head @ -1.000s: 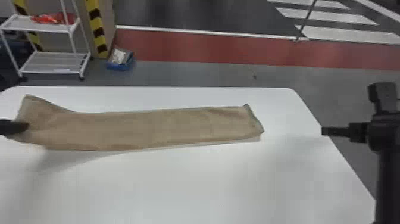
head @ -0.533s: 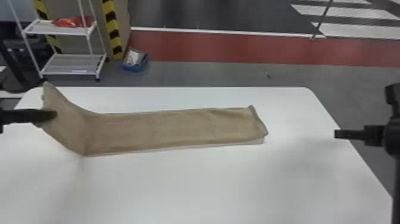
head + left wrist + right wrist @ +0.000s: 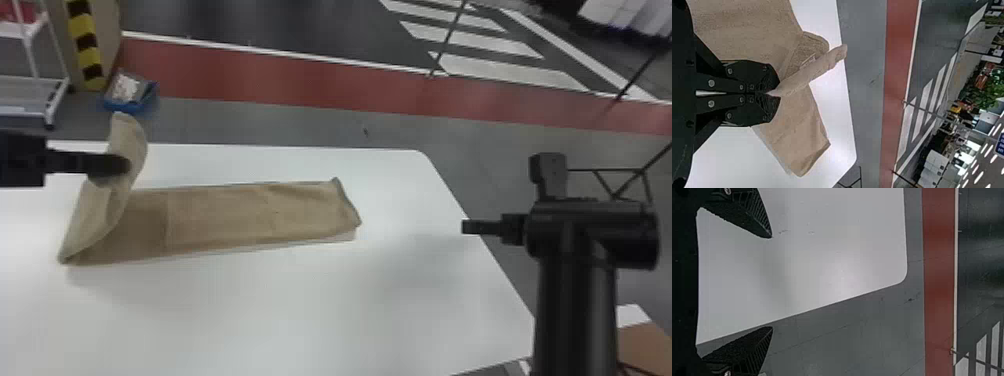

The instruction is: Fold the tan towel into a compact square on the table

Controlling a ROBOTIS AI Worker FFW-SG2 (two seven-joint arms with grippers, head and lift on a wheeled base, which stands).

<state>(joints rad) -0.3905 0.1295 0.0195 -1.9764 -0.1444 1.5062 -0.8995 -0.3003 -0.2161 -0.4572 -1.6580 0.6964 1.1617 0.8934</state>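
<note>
In the head view my left gripper (image 3: 117, 165) holds up the left end of the tan towel (image 3: 220, 215), which rises from the table and leans over the strip. The rest lies flat as a long folded band running right. The left wrist view has my left gripper (image 3: 774, 93) shut on the tan towel (image 3: 797, 133), a thin pinched edge standing out between the fingertips. My right gripper (image 3: 465, 227) is parked over the table's right edge, apart from the towel; in the right wrist view that right gripper (image 3: 772, 282) is open with nothing between its fingers.
The white table (image 3: 300, 310) has its right edge below my right arm. Past the far edge, on the floor, are a blue bin (image 3: 129, 97) and a white shelf cart (image 3: 32, 95) at the left.
My left gripper has moved right and up with the towel's left end, which now stands raised and bent over the flat part. The head view has also shifted. The right gripper stays by the table's right edge.
</note>
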